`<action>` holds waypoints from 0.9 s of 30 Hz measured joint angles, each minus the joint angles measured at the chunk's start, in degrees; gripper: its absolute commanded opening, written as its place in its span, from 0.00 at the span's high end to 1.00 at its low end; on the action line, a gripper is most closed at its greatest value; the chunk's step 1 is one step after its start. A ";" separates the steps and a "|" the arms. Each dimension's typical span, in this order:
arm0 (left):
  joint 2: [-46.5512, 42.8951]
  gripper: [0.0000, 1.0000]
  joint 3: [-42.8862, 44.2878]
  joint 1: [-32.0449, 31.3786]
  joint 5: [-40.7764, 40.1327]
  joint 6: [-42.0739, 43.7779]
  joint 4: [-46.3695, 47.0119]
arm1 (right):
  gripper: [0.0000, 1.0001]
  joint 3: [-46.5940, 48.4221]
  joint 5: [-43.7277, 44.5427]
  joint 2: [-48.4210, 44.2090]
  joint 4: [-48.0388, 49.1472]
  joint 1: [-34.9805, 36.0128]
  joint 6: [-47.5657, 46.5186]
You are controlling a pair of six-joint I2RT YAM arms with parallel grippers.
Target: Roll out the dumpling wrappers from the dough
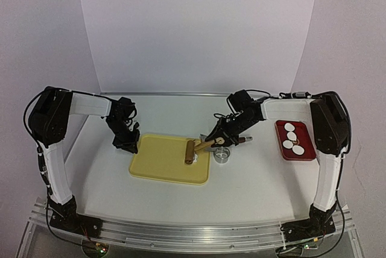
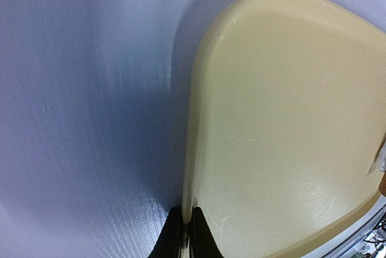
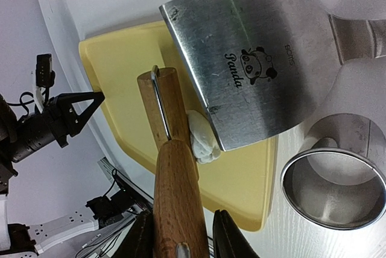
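A yellow cutting board (image 1: 163, 161) lies mid-table. My left gripper (image 1: 129, 143) is shut on its left rim (image 2: 192, 149), and the rim runs between its fingertips (image 2: 188, 234). My right gripper (image 3: 184, 234) is shut on the wooden rolling pin's handle (image 3: 175, 191). The roller (image 1: 191, 151) rests on the board's right part. A small white dough lump (image 3: 202, 137) sits beside the roller, partly under a steel scraper blade (image 3: 253, 59). Several dumpling wrappers (image 1: 291, 136) lie on a red tray (image 1: 307, 149) at the right.
A metal ring cutter (image 1: 222, 155) stands on the table just off the board's right edge, also seen from the right wrist (image 3: 335, 188). The scraper's handle (image 1: 241, 140) points right. White walls close off the back.
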 measured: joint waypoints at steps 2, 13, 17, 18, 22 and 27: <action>0.05 1.00 0.07 0.00 -0.02 0.00 -0.03 | 1.00 -0.82 -0.02 -0.41 0.58 -0.19 -0.39; 0.56 1.00 0.72 0.04 0.27 0.07 -0.02 | 1.00 -3.19 -0.18 -1.59 1.76 -1.05 -2.31; 0.63 1.00 0.74 0.13 0.55 0.07 0.06 | 1.00 -4.31 -0.55 -2.20 2.15 -1.74 -2.70; 0.66 1.00 0.75 0.16 0.64 0.07 0.08 | 1.00 -4.43 -0.62 -2.25 2.14 -1.86 -2.76; 0.90 1.00 1.08 0.26 0.81 0.13 -0.27 | 1.00 -4.55 -0.95 -2.23 2.08 -2.22 -3.11; 1.11 1.00 1.46 0.26 0.81 0.15 -0.70 | 1.00 -4.98 -0.98 -2.30 2.03 -2.51 -3.48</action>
